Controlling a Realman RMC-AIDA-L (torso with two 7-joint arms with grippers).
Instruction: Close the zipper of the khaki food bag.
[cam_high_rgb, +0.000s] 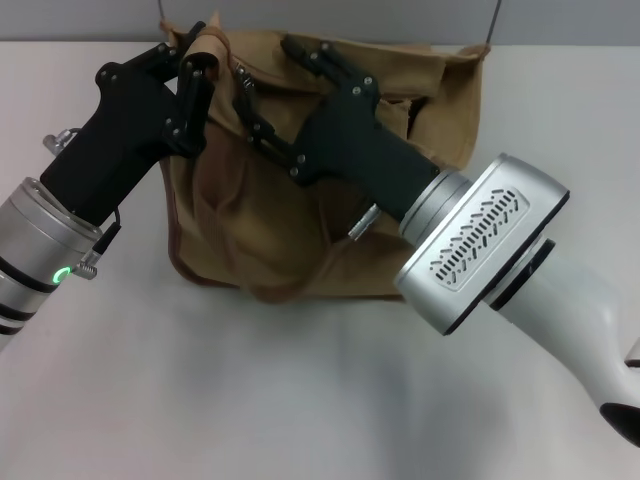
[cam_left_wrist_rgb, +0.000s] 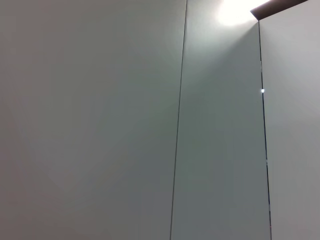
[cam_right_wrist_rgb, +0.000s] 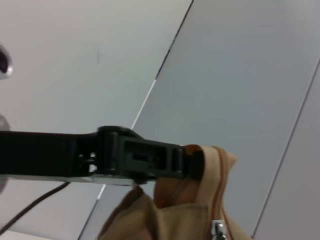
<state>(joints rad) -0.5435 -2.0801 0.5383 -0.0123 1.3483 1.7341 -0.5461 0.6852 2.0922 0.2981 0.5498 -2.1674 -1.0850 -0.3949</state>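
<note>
Hidden: zipper (cam_right_wrist_rgb: 218, 229) pull barely showing, cut off at frame edge.
Left gripper (cam_high_rgb: 192, 62): clamping khaki food bag (cam_high_rgb: 300, 230) corner.
Right gripper (cam_high_rgb: 275, 85): jaws spread, hovering over bag top.

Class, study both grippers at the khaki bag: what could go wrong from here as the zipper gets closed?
1. The left gripper pinches only a fold at the khaki food bag corner; it may slip.
2. The right gripper spans the zipper line, but the pull tab isn't visibly gripped; it might miss.
</note>
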